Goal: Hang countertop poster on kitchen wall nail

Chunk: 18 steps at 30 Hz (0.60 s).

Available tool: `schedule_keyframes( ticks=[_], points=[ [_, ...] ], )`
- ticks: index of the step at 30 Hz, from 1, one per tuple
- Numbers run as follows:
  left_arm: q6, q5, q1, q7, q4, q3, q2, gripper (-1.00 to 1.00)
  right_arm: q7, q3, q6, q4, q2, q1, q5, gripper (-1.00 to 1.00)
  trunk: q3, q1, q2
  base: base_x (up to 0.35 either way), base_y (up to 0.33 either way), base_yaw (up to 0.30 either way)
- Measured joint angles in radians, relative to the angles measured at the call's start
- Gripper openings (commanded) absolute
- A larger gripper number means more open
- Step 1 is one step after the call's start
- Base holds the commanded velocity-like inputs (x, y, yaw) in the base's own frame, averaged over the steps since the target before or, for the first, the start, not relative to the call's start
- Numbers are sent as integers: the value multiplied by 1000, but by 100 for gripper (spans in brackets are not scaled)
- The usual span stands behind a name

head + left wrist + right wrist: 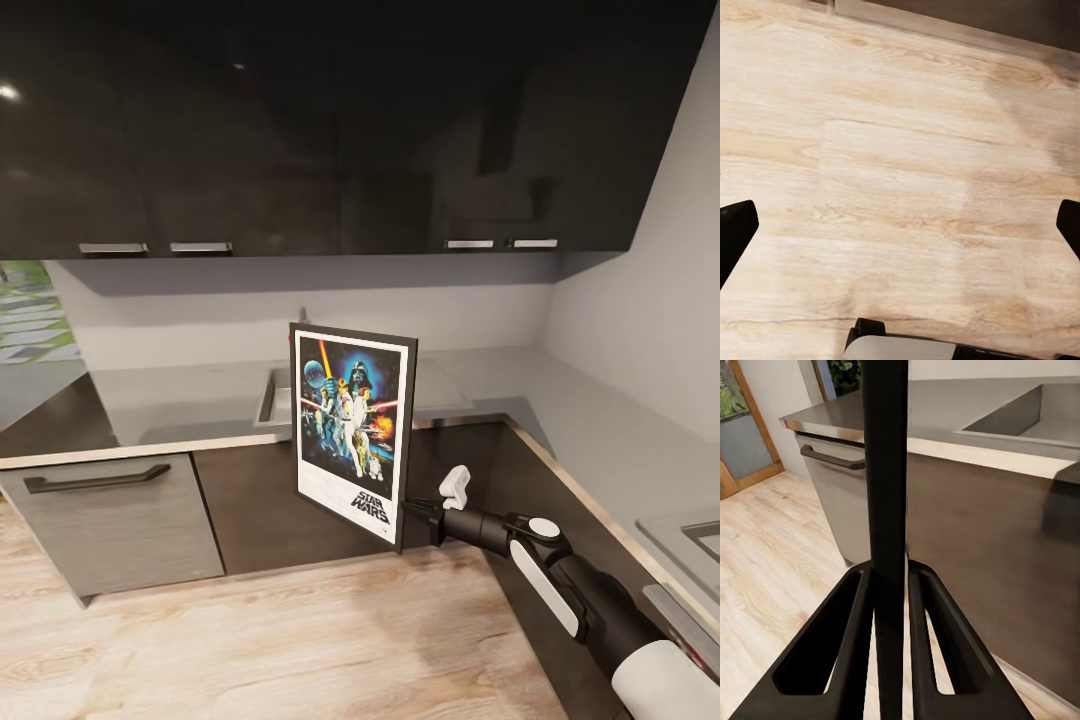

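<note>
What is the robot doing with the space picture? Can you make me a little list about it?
holding: right gripper, jaws shut on the poster at its lower right edge
poster: upright, lifted off the kitchen countertop, out in front of the dark cabinets
seen edge-on: poster pinched between the fingers
sink: behind the poster
left gripper: jaws open over the wooden floor, holding nothing
hung yet: no

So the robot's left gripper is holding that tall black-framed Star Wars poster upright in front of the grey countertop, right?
Not quite: the right gripper is holding it, not the left. The head view shows the right arm reaching to the lower edge of the tall black-framed Star Wars poster, held upright in front of the grey countertop. The right wrist view shows the fingers clamped on the frame's edge.
</note>
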Motion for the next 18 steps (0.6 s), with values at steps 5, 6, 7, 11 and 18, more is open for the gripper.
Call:
schedule_keyframes(
  ticks=[5,6,7,11,18],
  points=[
    [0,0,0,1,-1,1,0,100,0,0,0,0,0,0,0,-100,0,0,0,0,6,230],
    [0,0,0,1,-1,1,0,100,-1,0,0,0,0,0,0,-100,0,0,0,0,67,276],
    [0,0,0,1,-1,1,0,100,-1,0,-1,0,0,0,0,-100,0,0,0,0,109,277],
    [2,0,0,1,-1,2,0,100,-1,0,-1,0,0,0,0,-100,0,0,0,-1,209,187],
    [4,0,0,1,-1,2,1,100,-3,-1,2,0,1,0,1,-100,0,0,0,-51,273,37]
  ],
)
